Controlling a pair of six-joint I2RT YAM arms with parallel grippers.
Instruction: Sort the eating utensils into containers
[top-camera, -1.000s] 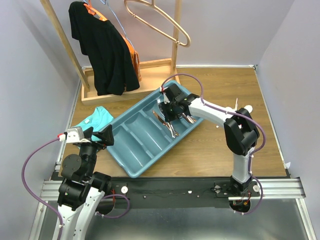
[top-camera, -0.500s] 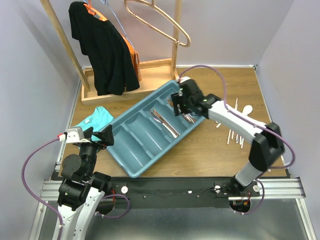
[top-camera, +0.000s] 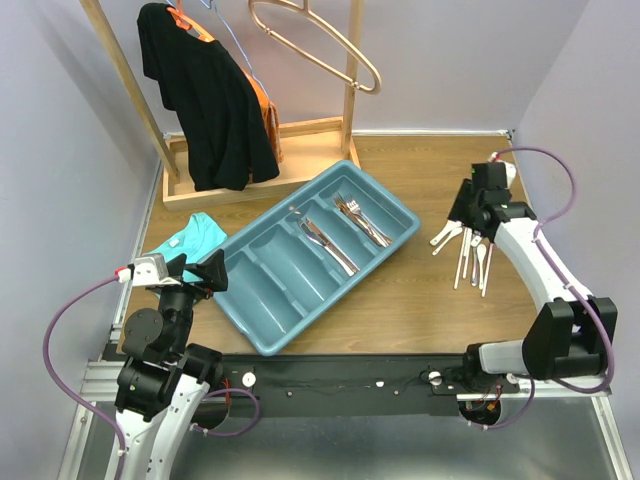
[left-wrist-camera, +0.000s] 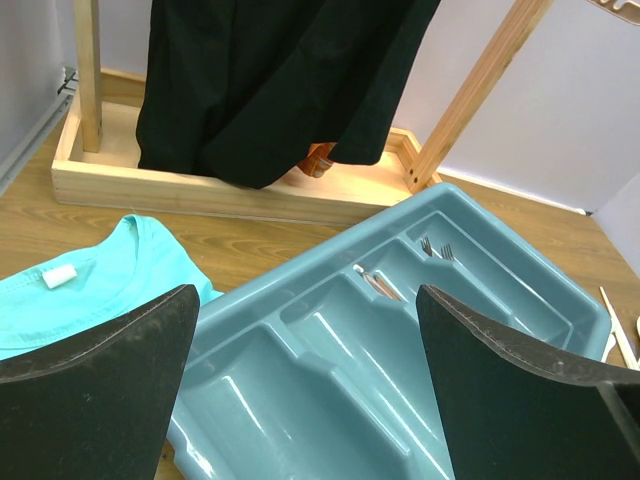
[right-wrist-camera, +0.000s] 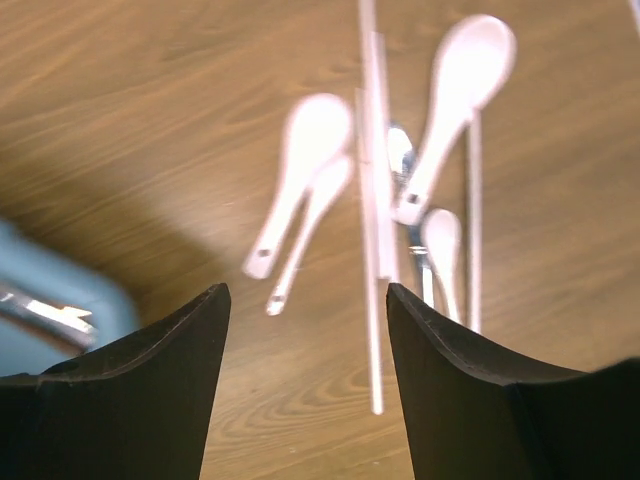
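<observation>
The teal tray (top-camera: 262, 292) lies diagonally in mid-table. Silver forks (top-camera: 362, 220) rest in its far right compartment and silver knives (top-camera: 325, 240) in the one beside it. The left wrist view shows the same tray (left-wrist-camera: 330, 370), forks (left-wrist-camera: 435, 248) and a knife (left-wrist-camera: 375, 283). White spoons and pale chopsticks (top-camera: 470, 255) lie loose on the wood to the tray's right. My right gripper (top-camera: 464, 212) hovers over them, open and holding nothing (right-wrist-camera: 305, 330), with the spoons (right-wrist-camera: 300, 170) and a chopstick (right-wrist-camera: 372, 220) below it. My left gripper (top-camera: 197, 270) is open and holds nothing (left-wrist-camera: 305, 340) at the tray's left end.
A wooden rack (top-camera: 250, 180) with a black garment (top-camera: 205, 100) and metal hangers (top-camera: 320, 50) stands at the back left. A teal cloth (top-camera: 185, 240) lies left of the tray. Walls close both sides. The tray's corner (right-wrist-camera: 50, 300) shows at the right wrist view's left edge.
My right arm swung from over the tray's fork compartment to the right, above the loose spoons and chopsticks, and its jaws opened. Forks now lie in the tray. The left arm stayed still.
</observation>
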